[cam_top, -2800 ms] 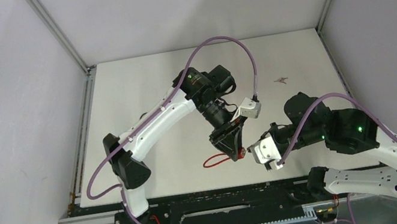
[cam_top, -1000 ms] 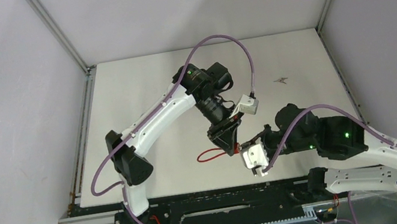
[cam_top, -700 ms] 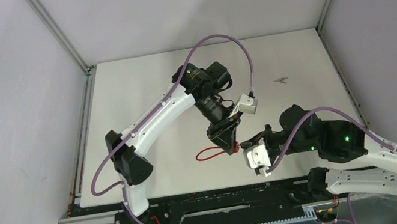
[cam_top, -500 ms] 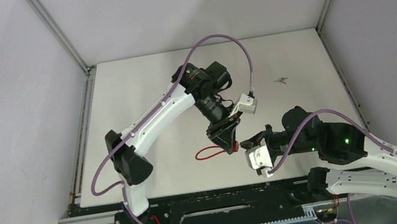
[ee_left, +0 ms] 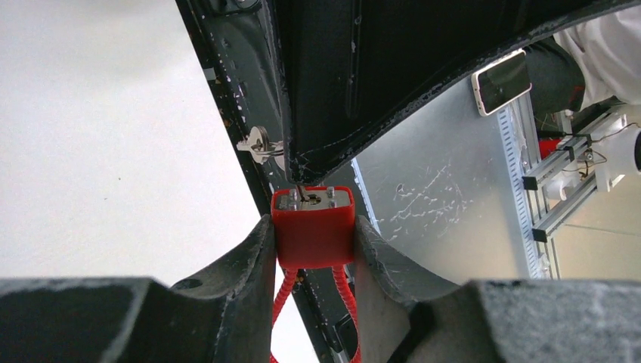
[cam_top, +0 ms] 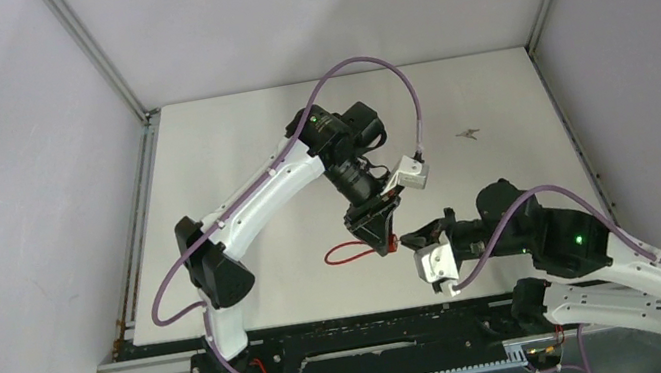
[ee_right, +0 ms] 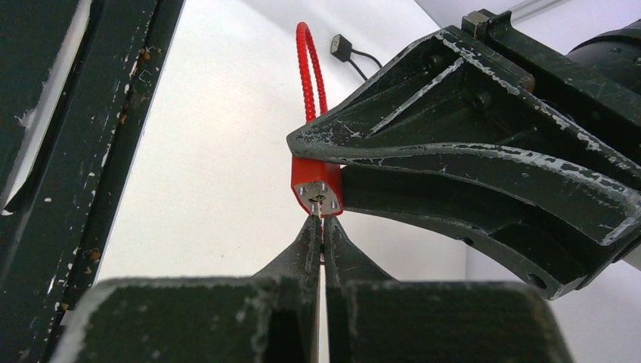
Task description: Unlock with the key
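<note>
A red padlock [ee_left: 313, 233] with a red cable loop [cam_top: 343, 255] is clamped between the fingers of my left gripper [ee_left: 313, 227], which holds it above the table with the keyhole facing the right arm. My right gripper [ee_right: 323, 227] is shut on a thin metal key [ee_right: 323, 212]. The key's tip sits at the keyhole in the lock's silver face [ee_right: 318, 198]. In the left wrist view the key blade [ee_left: 301, 193] meets the keyhole, with a silver key head or ring [ee_left: 261, 144] beside the dark right gripper. From above, both grippers [cam_top: 377, 236] [cam_top: 416, 236] meet tip to tip near the table's front.
A small metallic object [cam_top: 470, 134] lies on the white table [cam_top: 230, 153] at the back right. Grey walls close in the table on three sides. A black rail [cam_top: 351, 330] with both arm bases runs along the near edge.
The right arm's wrist and forearm have shifted slightly right and down while its fingertips stay at the lock. The left arm and the lock have barely moved.
</note>
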Robot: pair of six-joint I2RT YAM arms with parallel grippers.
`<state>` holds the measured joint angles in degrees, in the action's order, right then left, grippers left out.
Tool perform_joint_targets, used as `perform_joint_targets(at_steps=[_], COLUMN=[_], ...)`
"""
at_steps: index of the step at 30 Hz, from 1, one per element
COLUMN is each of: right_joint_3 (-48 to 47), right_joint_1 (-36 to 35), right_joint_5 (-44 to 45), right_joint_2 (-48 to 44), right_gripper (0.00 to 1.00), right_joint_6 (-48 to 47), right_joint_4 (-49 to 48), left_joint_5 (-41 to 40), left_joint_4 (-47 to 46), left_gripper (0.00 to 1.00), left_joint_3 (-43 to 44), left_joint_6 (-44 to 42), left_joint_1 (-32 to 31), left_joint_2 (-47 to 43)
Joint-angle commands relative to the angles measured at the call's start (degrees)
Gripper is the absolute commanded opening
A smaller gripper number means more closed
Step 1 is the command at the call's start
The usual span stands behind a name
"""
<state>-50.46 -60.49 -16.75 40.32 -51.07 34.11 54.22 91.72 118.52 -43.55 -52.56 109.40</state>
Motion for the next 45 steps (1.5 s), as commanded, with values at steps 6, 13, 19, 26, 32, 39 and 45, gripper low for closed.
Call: perform_joint_targets(at_steps=[6, 13, 19, 26, 32, 39, 45], right_joint_3=[5.9, 8.2, 8.6, 7.4, 5.4, 3.4, 1.1], right_joint_1=[1.0, 0.9, 0.6, -1.3, -1.4, -0.5, 0.1], right_joint_5=[4.3, 4.3, 5.9, 5.0, 2.1, 0.5, -1.4], right_joint_2=[-0.2, -0.8, -2.5, -3.8, -4.6, -3.8, -2.1], right_gripper=[0.00, 0.00, 0.00, 0.00, 0.00, 0.00, 0.00], right_joint_6=[-1.0, -1.1, -1.7, -0.8, 2.1, 4.9, 7.5], right_joint_4=[-6.7, -8.3, -9.1, -6.7, -4.4, -3.4, -2.7], left_joint_5=[12.9, 13.3, 13.0, 10.3, 6.7, 3.7, 3.8], left_joint_4=[0.2, 0.2, 0.2, 0.2, 0.1, -1.1, -0.7], left_gripper=[0.00, 0.00, 0.00, 0.00, 0.00, 0.00, 0.00], left_joint_3=[3.9, 3.9, 1.5, 0.4, 1.2, 1.3, 0.7], left_joint_6=[-0.3, -0.7, -1.9, -3.9, -6.1, -8.8, -11.7], left_joint_1=[-1.8, -1.7, -1.5, -1.1, -1.3, -1.4, -1.5], left_joint_2=[-2.7, -2.7, -2.6, -1.8, -0.6, -0.4, -0.3])
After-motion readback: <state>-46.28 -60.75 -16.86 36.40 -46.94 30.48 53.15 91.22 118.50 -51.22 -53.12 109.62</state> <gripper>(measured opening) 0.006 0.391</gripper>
